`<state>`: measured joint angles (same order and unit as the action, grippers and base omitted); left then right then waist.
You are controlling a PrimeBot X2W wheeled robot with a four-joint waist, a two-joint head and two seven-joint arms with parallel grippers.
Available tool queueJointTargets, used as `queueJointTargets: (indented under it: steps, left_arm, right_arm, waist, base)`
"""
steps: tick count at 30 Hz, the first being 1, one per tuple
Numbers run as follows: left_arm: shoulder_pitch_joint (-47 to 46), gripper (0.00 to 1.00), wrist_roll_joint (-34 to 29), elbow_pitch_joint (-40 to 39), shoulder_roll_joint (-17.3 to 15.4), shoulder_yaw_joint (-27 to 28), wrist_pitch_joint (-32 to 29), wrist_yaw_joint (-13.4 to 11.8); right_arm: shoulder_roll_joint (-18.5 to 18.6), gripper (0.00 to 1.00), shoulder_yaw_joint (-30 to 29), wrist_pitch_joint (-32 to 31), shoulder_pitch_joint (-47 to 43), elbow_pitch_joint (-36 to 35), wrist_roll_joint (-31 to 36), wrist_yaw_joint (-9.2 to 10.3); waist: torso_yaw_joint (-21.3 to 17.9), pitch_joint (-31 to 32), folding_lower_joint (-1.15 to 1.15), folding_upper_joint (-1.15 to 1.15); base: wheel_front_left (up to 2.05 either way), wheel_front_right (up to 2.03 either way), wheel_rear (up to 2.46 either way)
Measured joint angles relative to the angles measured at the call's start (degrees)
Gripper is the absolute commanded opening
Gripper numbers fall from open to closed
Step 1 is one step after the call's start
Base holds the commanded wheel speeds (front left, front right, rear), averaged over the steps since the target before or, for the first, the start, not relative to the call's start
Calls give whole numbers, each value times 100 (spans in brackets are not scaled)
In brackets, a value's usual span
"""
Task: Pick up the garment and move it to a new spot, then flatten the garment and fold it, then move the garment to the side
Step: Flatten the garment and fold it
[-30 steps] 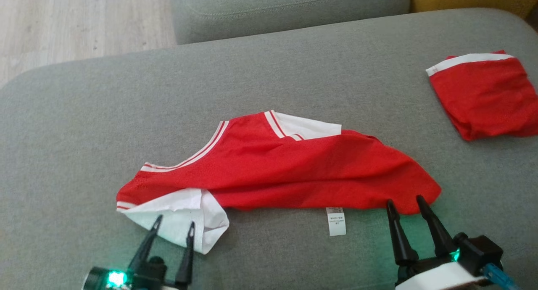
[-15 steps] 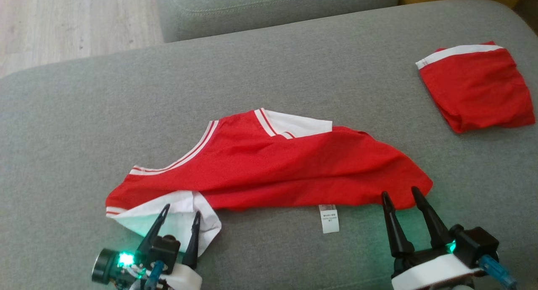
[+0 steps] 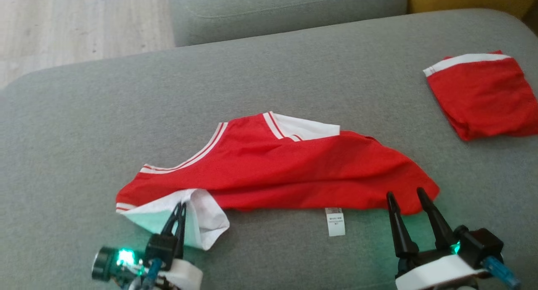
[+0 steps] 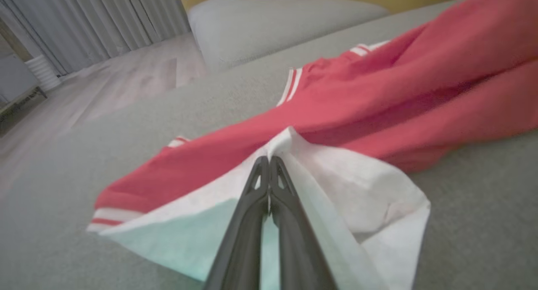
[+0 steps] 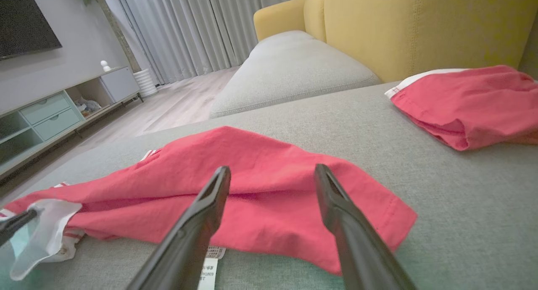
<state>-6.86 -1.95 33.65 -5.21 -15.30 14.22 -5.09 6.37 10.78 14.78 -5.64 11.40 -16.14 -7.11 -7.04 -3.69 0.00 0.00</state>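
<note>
We are on the first step: picking up the shirt (image 3: 277, 172). It lies crumpled in the middle of the grey sofa (image 3: 269, 71). Our left claw (image 3: 180, 206) is pressed shut, and it looks like it pinches a ridge of the white sleeve (image 3: 206, 222). Our right claw (image 3: 404, 192) is wide open with nothing in it, its tips at the shirt's near right corner. Next, we think, the right claw must slide onto that corner and squeeze, and then both lift together. How much sleeve is caught is hard to see, since the claw covers it. We can't tell if the right tips touch the cloth. The other red piece (image 3: 483, 96) is cut off at the edge.
</note>
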Motion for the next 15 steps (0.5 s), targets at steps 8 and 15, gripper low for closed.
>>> queueJointTargets:
  steps: [8,15]
  left_arm:
    - [479,0,107,-1859,-420,278,24,-272]
    - [1250,0,207,-2713,-928,837,23,-557]
  right_arm:
    - [3,100,-263,0,-396,445,-56,0]
    - [-16,100,-764,-1,-550,699,-260,0]
  waist:
    - [359,94,0,0]
    - [736,170,0,0]
  base:
    - [0,0,0]
    - [0,0,0]
